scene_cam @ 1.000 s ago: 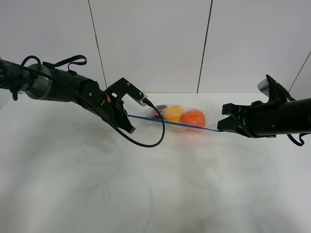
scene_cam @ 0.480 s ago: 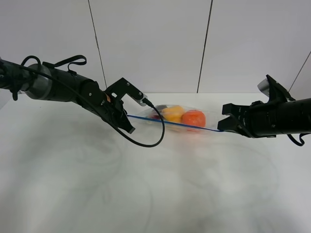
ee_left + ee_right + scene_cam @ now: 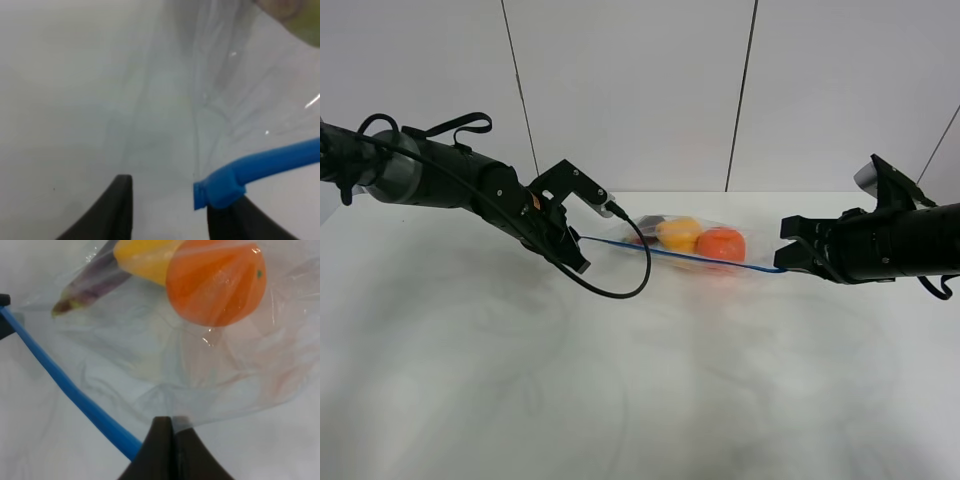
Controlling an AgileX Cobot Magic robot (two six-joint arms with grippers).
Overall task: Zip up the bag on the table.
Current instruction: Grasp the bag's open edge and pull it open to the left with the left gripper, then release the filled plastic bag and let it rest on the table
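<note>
The clear bag (image 3: 685, 240) lies on the white table (image 3: 620, 390), with an orange (image 3: 722, 243), a yellow pear (image 3: 677, 233) and a purple eggplant (image 3: 95, 287) inside. Its blue zip strip (image 3: 680, 256) is stretched between my two grippers. My left gripper (image 3: 577, 257) is at the strip's left end. In the left wrist view its jaws stand apart (image 3: 170, 197) and the strip's end (image 3: 220, 192) rests against one finger. My right gripper (image 3: 785, 262) is at the right end, and its fingers are pressed together on the bag's plastic (image 3: 171, 437) beside the strip (image 3: 75, 390).
A black cable (image 3: 630, 285) hangs in a loop from the left arm, clear of the table. A pale panelled wall (image 3: 640, 90) stands behind the table's far edge.
My left gripper has shifted slightly left and up along the strip's end. The right gripper and the bag have edged a little to the right.
</note>
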